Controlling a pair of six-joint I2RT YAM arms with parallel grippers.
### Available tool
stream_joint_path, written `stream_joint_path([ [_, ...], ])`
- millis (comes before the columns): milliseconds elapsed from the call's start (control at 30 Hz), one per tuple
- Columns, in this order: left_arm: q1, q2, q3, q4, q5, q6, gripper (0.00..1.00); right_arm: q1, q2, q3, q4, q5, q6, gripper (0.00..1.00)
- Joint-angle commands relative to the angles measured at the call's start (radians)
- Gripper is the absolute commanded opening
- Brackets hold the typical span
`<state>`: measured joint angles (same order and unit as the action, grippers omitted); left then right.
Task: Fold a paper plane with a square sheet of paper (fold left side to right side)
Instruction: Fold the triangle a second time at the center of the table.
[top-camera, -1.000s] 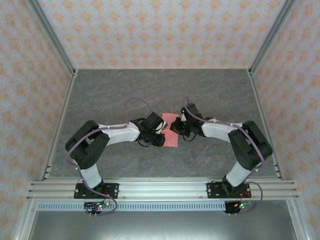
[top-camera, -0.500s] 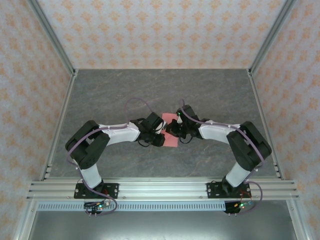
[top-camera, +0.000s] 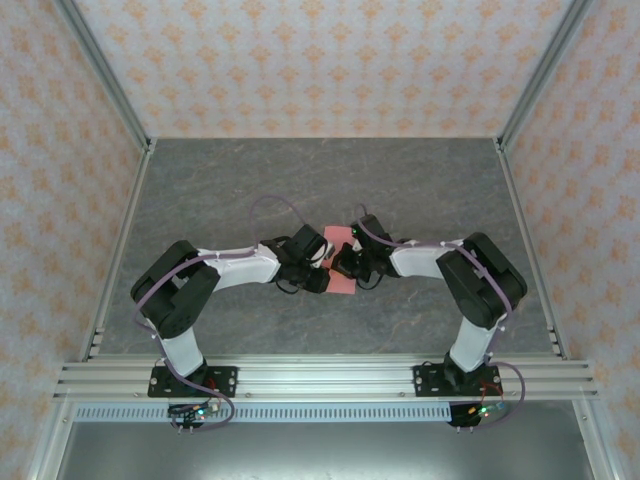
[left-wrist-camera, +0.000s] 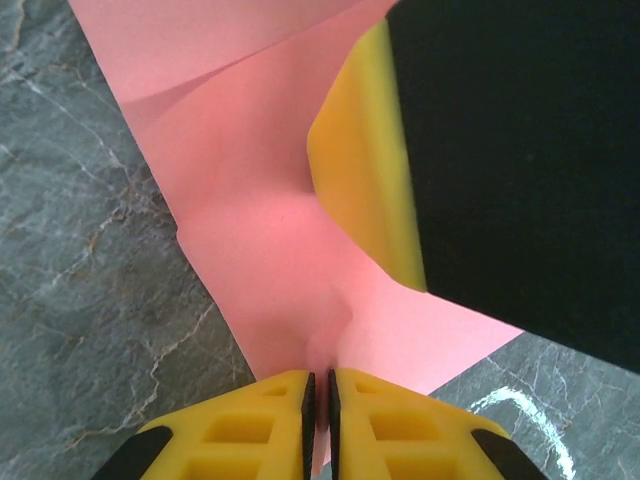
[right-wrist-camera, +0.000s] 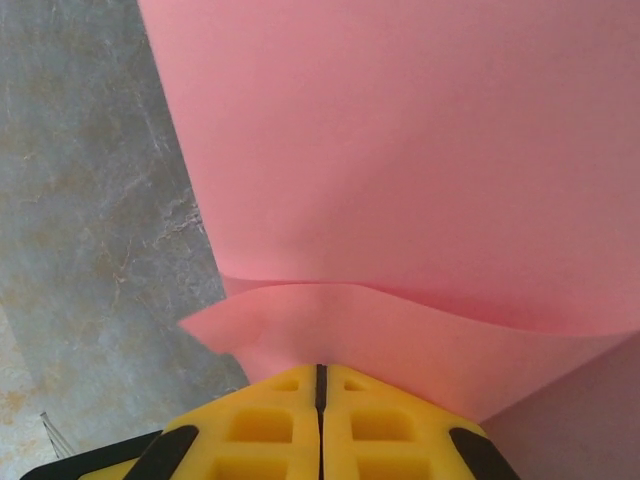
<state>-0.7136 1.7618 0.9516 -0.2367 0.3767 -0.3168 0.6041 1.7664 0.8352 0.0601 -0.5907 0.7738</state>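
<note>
A thin salmon-pink square sheet of paper (left-wrist-camera: 250, 230) is being worked from both sides at the middle of the grey marbled table (top-camera: 200, 190).
One edge is between the part-open yellow jaws of the left gripper (left-wrist-camera: 320, 385); a curled, lifted edge is being held by the closed right gripper (right-wrist-camera: 320, 375).

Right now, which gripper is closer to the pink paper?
Neither: both touch it. The left gripper has the pink paper between its part-open jaws at one edge; the right gripper, facing it, pinches a curled-up edge.
</note>
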Motion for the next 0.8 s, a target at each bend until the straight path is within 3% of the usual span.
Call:
stream_joint_path([
  [0,-0.004,0.041,-0.004,-0.007,-0.039,0.0,0.15,0.006,0.013,0.037,-0.061,0.029,-0.017,0.06],
  [767,-0.004,0.062,-0.012,-0.005,-0.042,-0.004,0.15,-0.018,-0.046,0.021,-0.177,0.134,-0.109,0.06],
])
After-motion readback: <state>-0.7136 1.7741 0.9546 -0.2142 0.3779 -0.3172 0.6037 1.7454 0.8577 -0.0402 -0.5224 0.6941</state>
